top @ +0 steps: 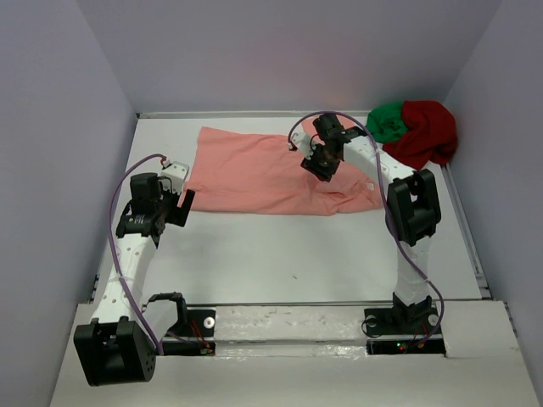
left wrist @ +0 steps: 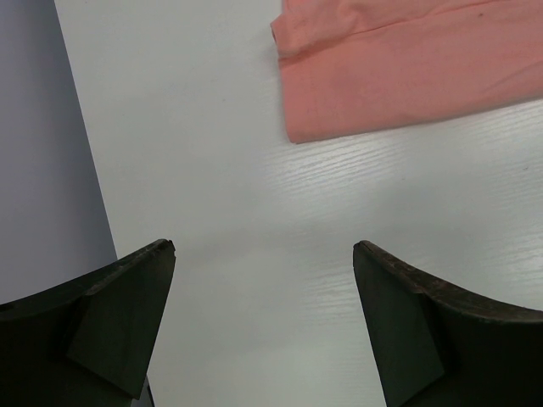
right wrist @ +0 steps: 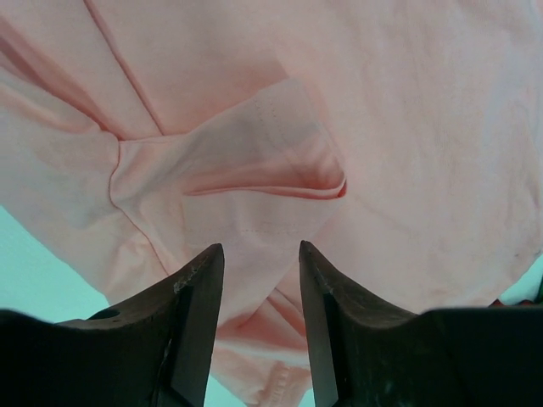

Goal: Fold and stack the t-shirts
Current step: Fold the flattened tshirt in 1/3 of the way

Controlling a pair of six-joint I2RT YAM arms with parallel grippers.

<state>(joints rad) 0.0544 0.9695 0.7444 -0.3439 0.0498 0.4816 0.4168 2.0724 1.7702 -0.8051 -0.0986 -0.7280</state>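
1. One table [top: 297,254] is covered across its far half by the spread pink shirt [top: 254,178].
2. The red shirt [top: 428,131] is bunched in the far right corner.
3. The green shirt [top: 388,120] is pressed against its left side.
4. The left gripper [left wrist: 263,250] is spread wide over bare table beside the pink hem.
5. The right gripper [right wrist: 260,250] is narrowly parted above a pink fold, nothing gripped.
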